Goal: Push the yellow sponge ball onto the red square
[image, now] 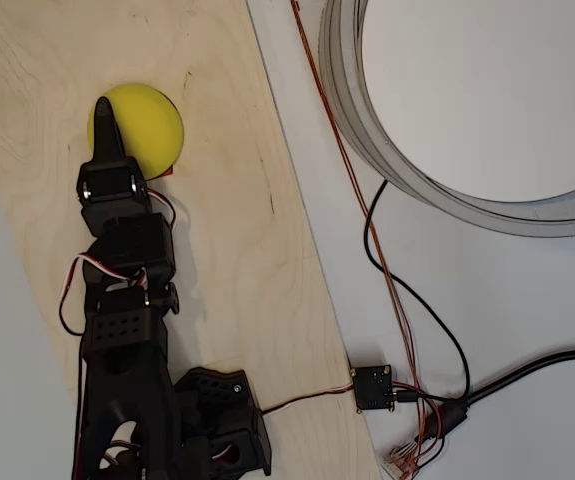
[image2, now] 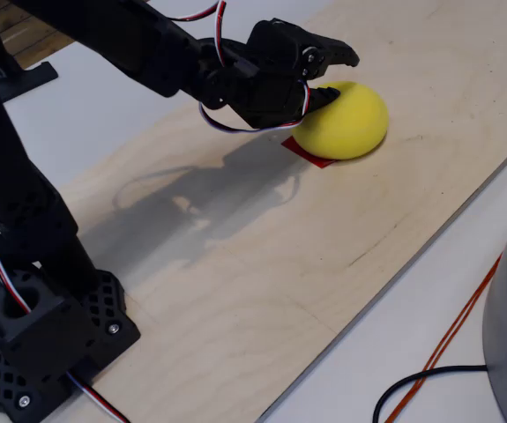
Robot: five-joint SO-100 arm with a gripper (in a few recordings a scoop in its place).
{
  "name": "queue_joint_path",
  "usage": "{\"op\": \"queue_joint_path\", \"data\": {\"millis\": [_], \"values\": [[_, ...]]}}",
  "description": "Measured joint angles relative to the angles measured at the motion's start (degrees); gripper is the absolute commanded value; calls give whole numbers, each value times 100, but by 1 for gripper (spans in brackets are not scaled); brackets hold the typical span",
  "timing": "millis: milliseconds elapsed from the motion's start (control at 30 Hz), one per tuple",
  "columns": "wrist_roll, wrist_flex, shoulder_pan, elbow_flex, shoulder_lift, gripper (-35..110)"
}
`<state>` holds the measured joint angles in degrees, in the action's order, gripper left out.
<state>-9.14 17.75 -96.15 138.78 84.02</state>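
The yellow sponge ball (image2: 346, 121) covers most of the red square (image2: 310, 152), tool (image2: 331, 79) slightly parted at its nine o'clock, task seemingly near done.

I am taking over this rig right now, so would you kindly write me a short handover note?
Hand: against the near side of the yellow sponge ball, nothing clamped; it is partly open.
Ball: on the wooden board, sitting over the red square, of which just a corner peeks out beside the ball.
Done: ball looks pushed onto the square.
Left: probably only to back the hand away gently and confirm the ball stays.
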Motion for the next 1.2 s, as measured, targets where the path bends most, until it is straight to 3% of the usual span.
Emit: {"op": "queue_joint_path", "data": {"millis": [1200], "values": [[-721, 79, 299, 220, 633, 14]]}}
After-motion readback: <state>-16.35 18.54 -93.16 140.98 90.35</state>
